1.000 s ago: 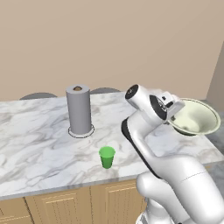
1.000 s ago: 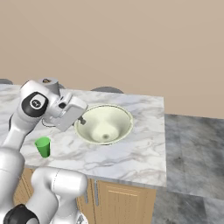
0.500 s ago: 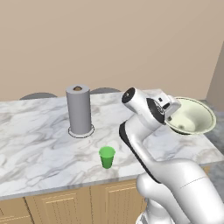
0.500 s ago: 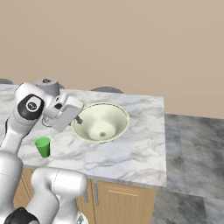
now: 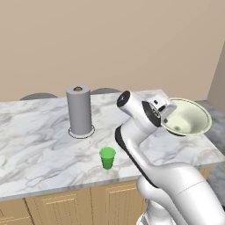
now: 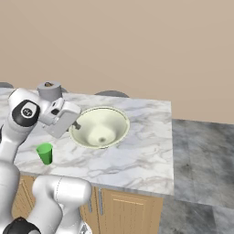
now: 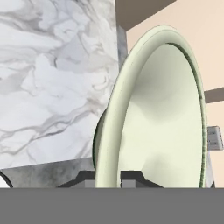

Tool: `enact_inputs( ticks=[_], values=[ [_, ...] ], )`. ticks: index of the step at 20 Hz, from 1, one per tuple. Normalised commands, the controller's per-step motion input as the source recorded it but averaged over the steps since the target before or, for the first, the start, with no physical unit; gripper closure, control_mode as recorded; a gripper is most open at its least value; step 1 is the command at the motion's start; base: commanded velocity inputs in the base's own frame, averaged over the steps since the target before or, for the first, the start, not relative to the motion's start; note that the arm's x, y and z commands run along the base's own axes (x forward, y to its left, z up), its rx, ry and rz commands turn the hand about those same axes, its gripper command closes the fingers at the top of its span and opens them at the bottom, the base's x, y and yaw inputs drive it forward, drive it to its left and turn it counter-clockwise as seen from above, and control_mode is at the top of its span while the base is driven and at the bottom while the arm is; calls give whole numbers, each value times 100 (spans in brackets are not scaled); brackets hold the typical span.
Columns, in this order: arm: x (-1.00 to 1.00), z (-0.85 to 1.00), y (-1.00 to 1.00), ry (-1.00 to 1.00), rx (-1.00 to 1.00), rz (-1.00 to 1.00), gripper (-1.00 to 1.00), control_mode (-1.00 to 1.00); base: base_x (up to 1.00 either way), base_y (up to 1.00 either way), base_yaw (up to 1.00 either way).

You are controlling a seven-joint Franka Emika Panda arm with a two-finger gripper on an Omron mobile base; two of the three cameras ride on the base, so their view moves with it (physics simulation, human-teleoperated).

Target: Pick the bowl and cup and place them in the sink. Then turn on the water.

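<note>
My gripper (image 5: 165, 116) is shut on the near rim of the pale cream-green bowl (image 5: 188, 118), holding it tilted above the right end of the marble counter. In the right base view the gripper (image 6: 77, 125) pinches the bowl (image 6: 101, 128) at its left rim. The hand view looks along the bowl (image 7: 162, 113) edge-on, with the gripper (image 7: 109, 177) clamped on the rim, one fingertip on each side. The small green cup (image 5: 107, 157) (image 6: 45, 153) stands upright near the counter's front edge, left of the arm. The sink and the water are out of view.
A grey paper-towel roll (image 5: 79, 110) (image 6: 49, 90) stands upright on the white marble counter (image 5: 35, 132) behind the cup. The counter ends at its right edge (image 6: 171, 146), with grey floor beyond. Dark chair backs (image 5: 105, 91) rise behind the counter.
The gripper and the held bowl have drifted slightly to the left over the counter. The cup and paper-towel roll have not moved.
</note>
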Motion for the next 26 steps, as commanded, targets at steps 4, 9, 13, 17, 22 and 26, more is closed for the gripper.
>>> enact_inputs(
  ticks=[4,9,13,17,22,26],
  values=[
    [0,0,3,0,0,0,100,100,0,1,0],
    [0,0,0,0,0,0,100,100,0,13,-1],
    [0,0,0,0,0,0,100,100,-1,1,0],
    [0,0,0,0,0,0,100,100,-20,-11,-13],
    [0,0,0,0,0,0,100,100,-34,-28,-32],
    [0,0,0,0,0,0,100,100,-31,-18,-42]
  ],
)
